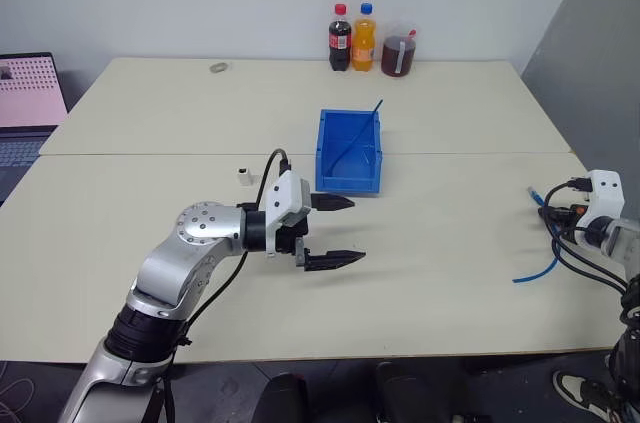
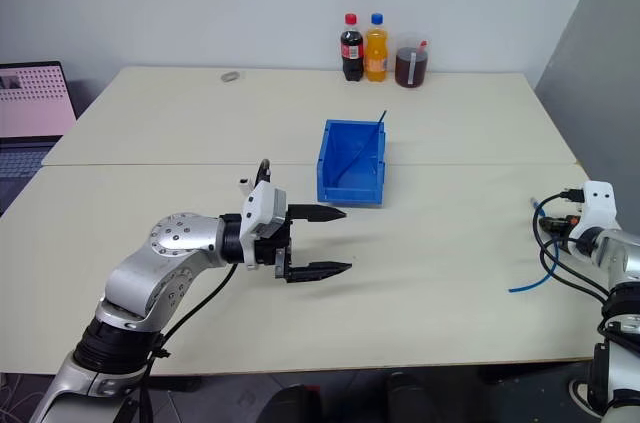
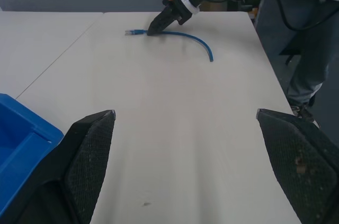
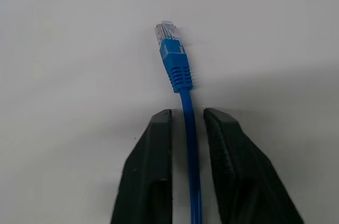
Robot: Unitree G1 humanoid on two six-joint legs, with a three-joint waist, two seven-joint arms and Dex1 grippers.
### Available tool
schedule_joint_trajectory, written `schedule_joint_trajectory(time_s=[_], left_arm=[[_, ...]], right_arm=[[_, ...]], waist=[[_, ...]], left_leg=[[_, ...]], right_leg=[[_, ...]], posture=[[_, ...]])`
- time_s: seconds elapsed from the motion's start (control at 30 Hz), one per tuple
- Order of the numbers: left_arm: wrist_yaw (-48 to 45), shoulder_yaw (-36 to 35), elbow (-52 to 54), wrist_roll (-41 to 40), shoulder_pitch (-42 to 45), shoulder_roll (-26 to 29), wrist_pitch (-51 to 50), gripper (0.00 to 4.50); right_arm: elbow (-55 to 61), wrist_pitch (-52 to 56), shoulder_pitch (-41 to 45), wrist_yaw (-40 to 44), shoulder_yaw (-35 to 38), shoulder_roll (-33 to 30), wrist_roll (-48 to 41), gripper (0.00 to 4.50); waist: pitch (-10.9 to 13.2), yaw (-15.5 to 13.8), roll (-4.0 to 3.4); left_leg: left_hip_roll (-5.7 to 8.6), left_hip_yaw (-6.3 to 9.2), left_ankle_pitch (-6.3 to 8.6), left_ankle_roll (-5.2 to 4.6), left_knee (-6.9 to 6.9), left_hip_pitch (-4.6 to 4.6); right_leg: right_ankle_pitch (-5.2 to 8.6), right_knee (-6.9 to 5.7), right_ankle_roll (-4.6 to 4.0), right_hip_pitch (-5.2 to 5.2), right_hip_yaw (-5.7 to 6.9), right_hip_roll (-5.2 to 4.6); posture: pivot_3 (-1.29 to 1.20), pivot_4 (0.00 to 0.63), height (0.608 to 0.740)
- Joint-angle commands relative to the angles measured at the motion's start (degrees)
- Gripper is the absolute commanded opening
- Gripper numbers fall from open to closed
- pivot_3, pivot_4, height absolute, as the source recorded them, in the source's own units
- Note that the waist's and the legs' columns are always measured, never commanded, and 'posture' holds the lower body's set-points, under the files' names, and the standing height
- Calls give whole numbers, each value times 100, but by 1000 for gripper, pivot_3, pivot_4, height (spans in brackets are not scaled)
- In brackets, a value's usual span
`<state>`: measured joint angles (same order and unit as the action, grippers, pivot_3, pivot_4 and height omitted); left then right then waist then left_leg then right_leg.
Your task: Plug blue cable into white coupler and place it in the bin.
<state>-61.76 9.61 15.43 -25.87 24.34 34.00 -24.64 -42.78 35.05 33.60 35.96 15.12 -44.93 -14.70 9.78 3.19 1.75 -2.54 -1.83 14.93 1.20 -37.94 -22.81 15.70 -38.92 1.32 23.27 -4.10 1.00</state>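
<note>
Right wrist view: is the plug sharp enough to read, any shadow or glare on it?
Right wrist view: the blue cable and its clear plug are sharp, no glare; a soft shadow falls on the table beside the black fingers. Left wrist view: the near fingers are slightly soft, and the cable farther off is clear. Left eye view: even light, faint shadows under the bin.

You see the blue cable (image 4: 183, 83) at the table's right edge, curved, its clear plug end flat on the tabletop. The white coupler (image 1: 243, 176), tiny & boxy, stands well apart on the left half. Between them sits the bin (image 1: 349, 151), bright blue, rectangular, a thin dark strand leaning inside.
</note>
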Motion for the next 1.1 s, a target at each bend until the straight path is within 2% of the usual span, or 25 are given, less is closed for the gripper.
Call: schedule_joint_trajectory(time_s=[0.03, 0.17, 0.3, 0.4, 0.5, 0.6, 0.7, 0.83, 1.1], left_arm=[[35, -47, 229, -14, 69, 30, -11, 4500], [109, -120, 253, -53, 25, 53, -105, 4500], [230, -264, 321, -180, -32, 111, -324, 4500], [166, -377, 407, -107, -357, 425, -329, 4500], [162, -491, 440, 56, -770, 809, -290, 4500], [218, -825, 188, 360, -1329, 1254, 15, 4500], [137, -1149, -195, 617, -1872, 1653, 401, 4500], [203, -1529, -531, 706, -2294, 1822, 620, 4500], [246, -1711, -600, 935, -2645, 1901, 872, 4500]], right_arm=[[202, -99, -232, 633, -226, -72, 10, 37], [873, -504, -511, 1287, -690, -274, 207, 37], [2214, -534, -660, 2004, -1125, -524, 182, 37], [3667, -419, -908, 2741, -1499, -837, 1, 37], [4807, -516, -984, 3028, -1954, -913, 53, 37], [5671, -580, -753, 3048, -2676, -485, 162, 37], [5768, -601, -361, 2838, -3402, 269, 425, 37], [5115, -716, 239, 2584, -4184, 1324, 889, 37], [3767, -1161, 911, 2341, -4821, 2574, 1447, 37]], waist=[[0, 0, 0], [0, 11, 0], [4, 21, -7], [13, 22, -22], [18, 8, -24], [24, 18, -14], [36, 28, 0], [41, -8, 1], [38, -153, 12]], left_leg=[[0, 1, 0, 0, 0, 0], [-2, 2, 0, 0, 0, 0], [-6, 0, 0, 0, 0, 2], [-8, 0, 0, 0, 2, 2], [-13, 7, 0, 0, 5, -3], [-15, 11, 0, 1, 4, -2], [-17, 13, 0, 1, 6, -3], [-22, 2, 0, 1, 2, -8], [-11, -8, 0, 1, 1, -25]], right_leg=[[0, 0, 0, 0, 1, 0], [2, -1, 3, 0, 1, 0], [2, -3, 3, 1, 0, 1], [2, -5, 4, 3, 1, 0], [3, -4, 4, 7, 5, -4], [3, -3, 4, 6, 8, -6], [3, -6, 2, 12, 14, -9], [1, -12, -2, 28, 19, -19], [-15, -8, -32, 46, 33, -29]], posture=[[0, 150, 740], [0, 150, 740], [0, 150, 740], [0, 150, 740], [0, 150, 740], [0, 150, 740], [0, 150, 740], [0, 150, 740], [0, 150, 740]])
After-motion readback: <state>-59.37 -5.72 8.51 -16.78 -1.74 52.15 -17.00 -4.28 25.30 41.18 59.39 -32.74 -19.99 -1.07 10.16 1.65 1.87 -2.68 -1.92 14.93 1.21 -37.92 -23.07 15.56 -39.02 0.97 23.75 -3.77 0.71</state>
